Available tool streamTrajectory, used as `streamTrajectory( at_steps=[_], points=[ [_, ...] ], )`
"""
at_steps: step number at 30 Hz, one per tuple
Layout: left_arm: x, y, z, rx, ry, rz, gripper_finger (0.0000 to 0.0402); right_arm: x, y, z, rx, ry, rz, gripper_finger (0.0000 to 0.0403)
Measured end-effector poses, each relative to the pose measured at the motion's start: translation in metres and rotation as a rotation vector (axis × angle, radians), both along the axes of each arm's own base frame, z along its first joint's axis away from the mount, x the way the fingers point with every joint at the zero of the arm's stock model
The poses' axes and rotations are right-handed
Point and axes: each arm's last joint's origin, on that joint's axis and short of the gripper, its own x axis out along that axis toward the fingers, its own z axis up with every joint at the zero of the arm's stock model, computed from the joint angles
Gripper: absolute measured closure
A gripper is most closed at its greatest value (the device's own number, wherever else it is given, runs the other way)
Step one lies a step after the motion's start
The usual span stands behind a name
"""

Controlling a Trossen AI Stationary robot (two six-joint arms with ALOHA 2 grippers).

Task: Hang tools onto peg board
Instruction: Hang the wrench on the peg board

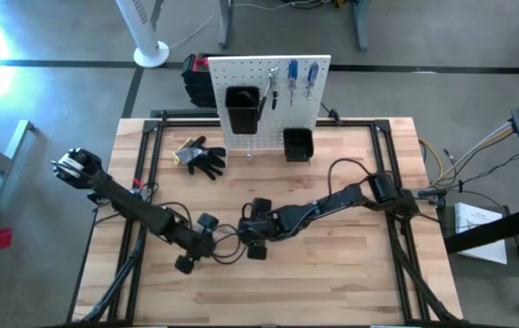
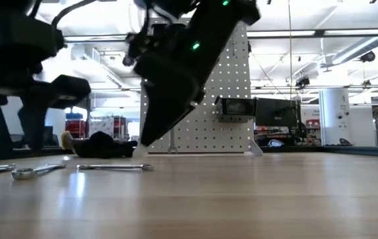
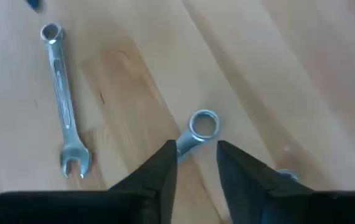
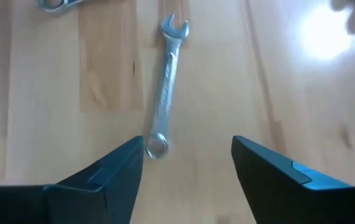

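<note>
A: How should the right pincer (image 4: pixel 187 158) take the slim silver wrench (image 4: pixel 166 74) lying flat on the light wooden surface (image 4: pixel 289 93)?

B: Its fingers are spread wide, the ring end just beside one of them. I'd centre over the shaft and close across it, not along it.

A: Which way does it point?

B: Long axis runs away from the pincer, open jaw at the far end.

A: And the left pincer (image 3: pixel 196 158)?

B: Slightly parted, straddling the ring end of a second silver wrench (image 3: pixel 196 129). A third wrench (image 3: pixel 64 106) lies beside it.
</note>
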Motion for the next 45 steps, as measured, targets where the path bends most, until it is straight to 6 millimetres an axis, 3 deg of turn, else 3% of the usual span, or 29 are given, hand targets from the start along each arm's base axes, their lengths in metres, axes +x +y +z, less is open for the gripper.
streamTrajectory(
  at_steps=[6,11,15,21,25,31,40,45],
  points=[
    [0.007,-0.001,-0.014,0.115,0.028,-0.072,0.0239,-0.026,-0.009,0.013,-0.005,-0.005,0.022,0.0158],
    [0.013,-0.001,-0.026,0.161,0.066,-0.146,0.0234,-0.051,-0.022,0.029,0.036,-0.086,-0.028,0.0166],
    [0.015,0.0,-0.031,0.146,0.097,-0.159,0.0272,-0.07,-0.031,0.042,0.082,-0.187,-0.075,0.0175],
    [0.016,0.005,-0.03,0.068,0.12,-0.157,0.038,-0.09,-0.04,0.058,0.136,-0.327,-0.114,0.0186],
    [0.017,0.007,-0.029,0.054,0.113,-0.133,0.0381,-0.099,-0.042,0.063,0.162,-0.386,-0.128,0.0191],
    [0.025,0.006,-0.017,0.083,-0.012,-0.104,0.0401,-0.11,-0.045,0.046,0.188,-0.39,-0.161,0.0192],
    [0.033,0.022,0.009,0.146,-0.195,0.007,0.04,-0.125,-0.043,0.016,0.343,-0.562,-0.186,0.019],
    [0.046,0.036,0.032,0.091,-0.435,0.111,0.04,-0.131,-0.039,0.002,0.389,-0.656,-0.166,0.0193]
  ],
)
